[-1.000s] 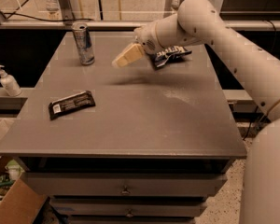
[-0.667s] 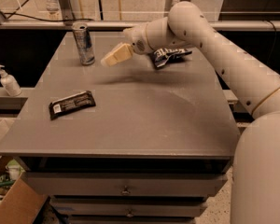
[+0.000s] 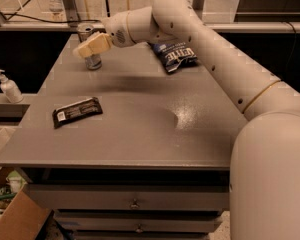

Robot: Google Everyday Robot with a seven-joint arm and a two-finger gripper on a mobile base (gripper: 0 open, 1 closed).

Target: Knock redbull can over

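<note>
Holding our pincer (image 3: 92,45), grip state unclear, at the light, rigid redbull can (image 3: 94,62), we would push near its rim.

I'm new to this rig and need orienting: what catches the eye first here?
The big white arm reaches across the grey table, its gripper right in front of the upright can at the far left corner. A blue chip bag lies far centre; a black bar lies near left.

The hand (image 3: 89,47), at the table's far left, covers the middle of the redbull can (image 3: 94,62)
</note>
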